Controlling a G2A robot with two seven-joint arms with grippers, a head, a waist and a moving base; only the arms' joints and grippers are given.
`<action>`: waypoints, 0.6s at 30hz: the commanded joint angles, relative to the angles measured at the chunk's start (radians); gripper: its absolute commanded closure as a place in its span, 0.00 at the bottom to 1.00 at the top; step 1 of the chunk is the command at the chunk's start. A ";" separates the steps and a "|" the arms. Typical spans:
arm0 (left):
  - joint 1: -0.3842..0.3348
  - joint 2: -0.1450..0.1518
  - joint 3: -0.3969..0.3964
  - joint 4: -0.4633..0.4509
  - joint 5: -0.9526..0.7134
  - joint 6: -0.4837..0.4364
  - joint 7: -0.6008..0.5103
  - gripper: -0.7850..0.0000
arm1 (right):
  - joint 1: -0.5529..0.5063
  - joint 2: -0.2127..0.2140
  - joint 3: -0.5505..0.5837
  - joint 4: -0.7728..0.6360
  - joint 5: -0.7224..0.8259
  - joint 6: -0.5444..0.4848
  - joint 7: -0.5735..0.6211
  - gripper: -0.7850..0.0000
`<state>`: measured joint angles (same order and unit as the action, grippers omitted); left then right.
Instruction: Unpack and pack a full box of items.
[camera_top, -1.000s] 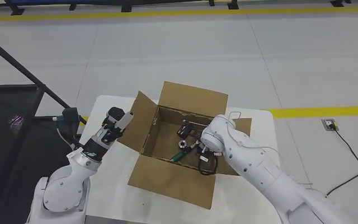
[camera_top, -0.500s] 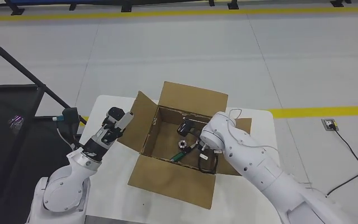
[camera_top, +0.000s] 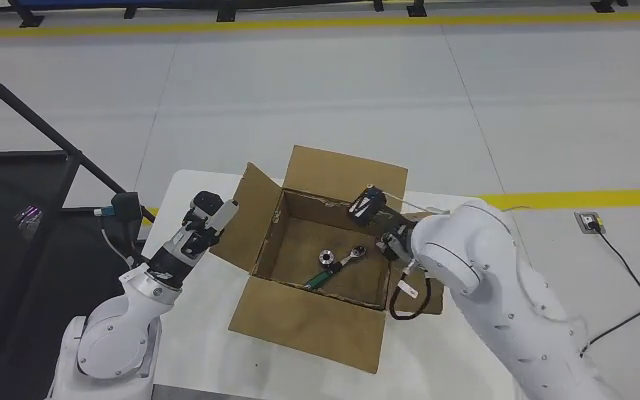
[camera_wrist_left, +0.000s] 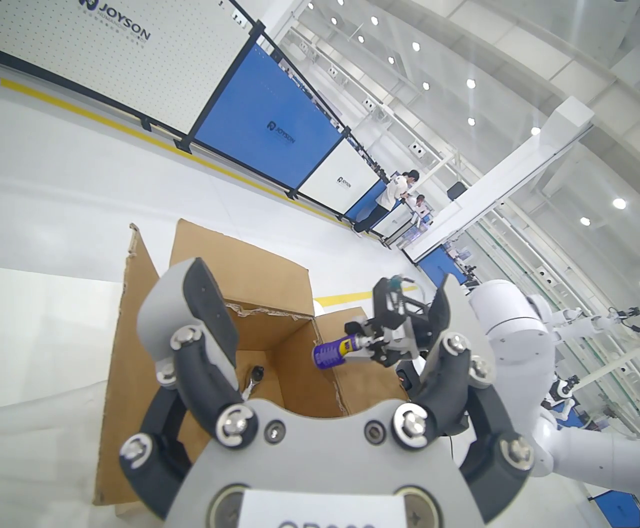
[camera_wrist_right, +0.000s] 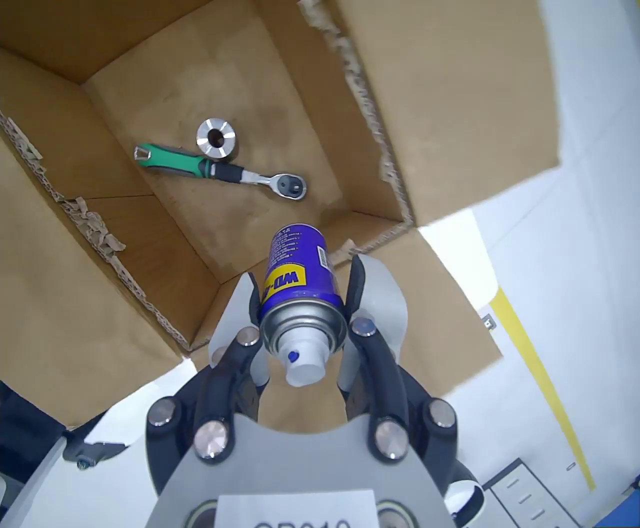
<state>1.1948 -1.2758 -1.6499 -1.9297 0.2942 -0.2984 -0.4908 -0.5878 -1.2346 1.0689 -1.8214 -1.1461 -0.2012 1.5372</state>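
An open cardboard box (camera_top: 345, 175) stands on the white table (camera_top: 200, 330). On its floor lie a green-handled ratchet wrench (camera_wrist_right: 225, 172) and a short metal socket (camera_wrist_right: 216, 137); the wrench (camera_top: 342, 261) is also seen from above. My right gripper (camera_wrist_right: 305, 277) is shut on a blue and yellow spray can (camera_wrist_right: 295, 260), held above the box's far right corner (camera_top: 367, 206). My left gripper (camera_top: 222, 215) stays open with nothing in it just outside the box's left flap, its fingers (camera_wrist_left: 207, 305) framing the can (camera_wrist_left: 334, 351) across the box.
The box's flaps (camera_top: 310, 335) are open on all sides. A black cable loop (camera_top: 405, 300) hangs from the right arm by the right flap. A dark frame (camera_top: 40, 230) stands left of the table.
My right gripper has risen out of the box with the spray can and moved toward the far right corner. The left arm has not moved.
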 joint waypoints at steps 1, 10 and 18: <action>0.000 0.000 0.000 0.000 0.000 0.000 0.000 0.00 | -0.058 0.023 0.103 -0.105 -0.069 0.029 -0.001 1.00; 0.000 0.000 0.000 0.000 0.000 0.000 0.000 0.00 | -0.230 0.078 0.358 -0.205 -0.190 0.079 -0.001 1.00; 0.000 0.000 0.000 0.000 0.000 0.000 0.000 0.00 | -0.249 0.100 0.348 0.054 -0.126 0.036 -0.001 1.00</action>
<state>1.1948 -1.2759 -1.6498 -1.9297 0.2942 -0.2984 -0.4908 -0.8427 -1.1371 1.4299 -1.8232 -1.2842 -0.1583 1.5359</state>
